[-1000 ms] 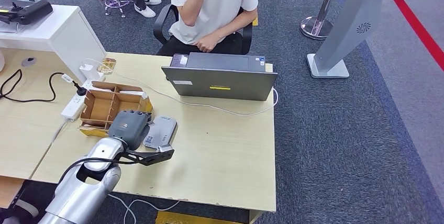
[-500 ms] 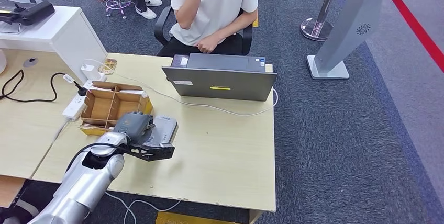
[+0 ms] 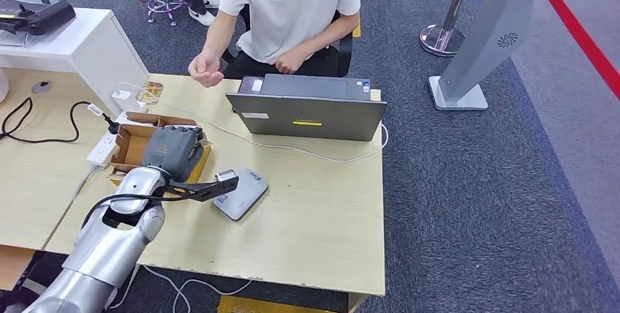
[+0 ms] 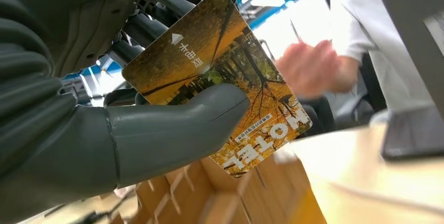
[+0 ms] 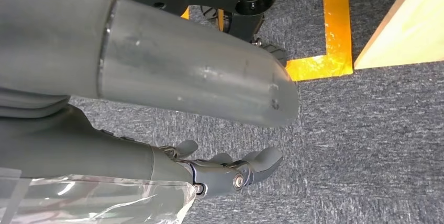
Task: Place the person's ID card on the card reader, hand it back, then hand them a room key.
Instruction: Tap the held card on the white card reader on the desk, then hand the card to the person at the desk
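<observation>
The wooden desk (image 3: 322, 210) carries a laptop (image 3: 307, 112), card reader (image 3: 241, 193) and divided cardboard box (image 3: 130, 145).

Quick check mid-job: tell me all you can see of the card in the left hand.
The room key card is a thin, glossy rectangle with rounded corners, printed with an autumn-tree scene in yellow and orange, white "HOTEL" lettering, small characters and an arrow mark. The left hand pinches it, thumb pressed on the printed face, darker fingers behind. It is held in the air over the divided cardboard box, touching nothing else.
</observation>
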Tool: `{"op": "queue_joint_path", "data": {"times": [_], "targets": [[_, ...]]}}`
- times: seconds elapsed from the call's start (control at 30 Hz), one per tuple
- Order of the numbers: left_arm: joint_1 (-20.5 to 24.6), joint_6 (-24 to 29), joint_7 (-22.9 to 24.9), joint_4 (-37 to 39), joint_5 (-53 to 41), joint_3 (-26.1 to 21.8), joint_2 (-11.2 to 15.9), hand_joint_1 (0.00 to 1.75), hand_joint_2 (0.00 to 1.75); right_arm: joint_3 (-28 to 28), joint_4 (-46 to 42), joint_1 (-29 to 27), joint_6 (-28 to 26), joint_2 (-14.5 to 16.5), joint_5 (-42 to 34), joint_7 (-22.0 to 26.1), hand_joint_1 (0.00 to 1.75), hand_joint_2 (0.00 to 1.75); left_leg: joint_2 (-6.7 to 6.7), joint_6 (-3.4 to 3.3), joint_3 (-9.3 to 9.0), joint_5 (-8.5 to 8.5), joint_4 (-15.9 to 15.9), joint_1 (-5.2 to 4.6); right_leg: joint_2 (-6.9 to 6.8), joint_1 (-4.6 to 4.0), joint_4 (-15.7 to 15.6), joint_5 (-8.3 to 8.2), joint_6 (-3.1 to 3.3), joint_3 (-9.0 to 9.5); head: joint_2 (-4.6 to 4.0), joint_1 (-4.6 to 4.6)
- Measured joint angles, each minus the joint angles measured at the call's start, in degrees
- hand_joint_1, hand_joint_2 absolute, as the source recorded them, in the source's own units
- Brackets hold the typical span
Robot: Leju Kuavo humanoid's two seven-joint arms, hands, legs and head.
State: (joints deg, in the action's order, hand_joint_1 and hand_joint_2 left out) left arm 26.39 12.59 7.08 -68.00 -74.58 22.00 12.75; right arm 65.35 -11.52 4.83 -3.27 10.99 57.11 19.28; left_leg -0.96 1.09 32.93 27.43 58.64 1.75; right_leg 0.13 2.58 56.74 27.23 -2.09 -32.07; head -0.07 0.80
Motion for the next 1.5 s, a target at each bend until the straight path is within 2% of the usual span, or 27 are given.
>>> {"op": "queue_joint_path", "data": {"times": [0.33, 0.47, 0.7, 0.97, 1.1, 1.33, 1.5], "targets": [[0.1, 0.2, -0.1, -3.5, -0.5, -0.5, 1.0, 1.75, 1.75, 0.0, 0.0, 0.0, 0.1, 0.0, 0.1, 0.0, 0.00, 0.00, 0.00, 0.00, 0.03, 0.00, 0.0, 0.00, 0.00, 0.00, 0.0, 0.00, 0.00, -0.02, 0.00, -0.01], [0.5, 3.2, -0.1, -3.9, -1.9, -1.0, 1.6, 1.75, 1.75, 0.0, 0.0, 0.0, 0.1, 0.0, 0.4, 0.0, 0.00, 0.00, 0.01, 0.00, 0.03, -0.01, 0.0, 0.00, 0.01, 0.00, 0.0, 0.00, 0.00, -0.04, 0.00, 0.00], [6.4, 5.3, -0.1, -3.1, -4.9, -3.7, 4.4, 1.75, 1.75, -0.1, 0.0, 0.1, 0.1, 0.0, 0.6, -0.5, 0.00, 0.00, 0.01, 0.03, 0.05, -0.02, 0.0, 0.02, 0.01, -0.01, 0.1, 0.00, 0.00, -0.08, 0.00, -0.01], [12.3, 6.8, 0.7, 4.4, -8.0, -6.1, 6.4, 1.75, 1.75, -0.1, 0.0, 0.1, -0.1, 0.0, 1.2, -1.2, 0.00, 0.00, 0.01, 0.04, 0.06, -0.03, 0.0, 0.01, 0.01, -0.01, 0.1, -0.01, 0.01, -0.10, 0.00, 0.00], [12.9, 6.7, 0.7, 6.0, -8.1, -6.3, 6.5, 0.00, 1.75, -0.1, 0.0, 0.1, -0.3, 0.0, 1.2, -1.2, 0.00, 0.00, 0.03, 0.04, 0.07, -0.03, 0.0, 0.01, 0.05, 0.00, 0.1, -0.01, 0.01, -0.11, 0.00, -0.02], [12.1, 6.7, -0.1, 6.2, -6.4, -6.4, 6.0, 0.00, 1.75, -0.1, 0.0, 0.1, -0.4, 0.0, 1.0, -1.2, 0.00, 0.00, 0.02, 0.04, 0.08, -0.03, 0.0, 0.01, 0.04, 0.00, 0.1, -0.01, 0.01, -0.13, 0.00, -0.01], [7.8, 6.1, -2.7, 0.8, -3.1, -6.3, 5.1, 0.00, 1.75, -0.1, 0.0, 0.0, -0.6, 0.0, 0.1, -1.1, 0.00, 0.00, 0.04, 0.04, 0.08, -0.02, 0.0, 0.00, 0.06, 0.00, 0.1, -0.01, 0.01, -0.14, 0.00, -0.01]]}}
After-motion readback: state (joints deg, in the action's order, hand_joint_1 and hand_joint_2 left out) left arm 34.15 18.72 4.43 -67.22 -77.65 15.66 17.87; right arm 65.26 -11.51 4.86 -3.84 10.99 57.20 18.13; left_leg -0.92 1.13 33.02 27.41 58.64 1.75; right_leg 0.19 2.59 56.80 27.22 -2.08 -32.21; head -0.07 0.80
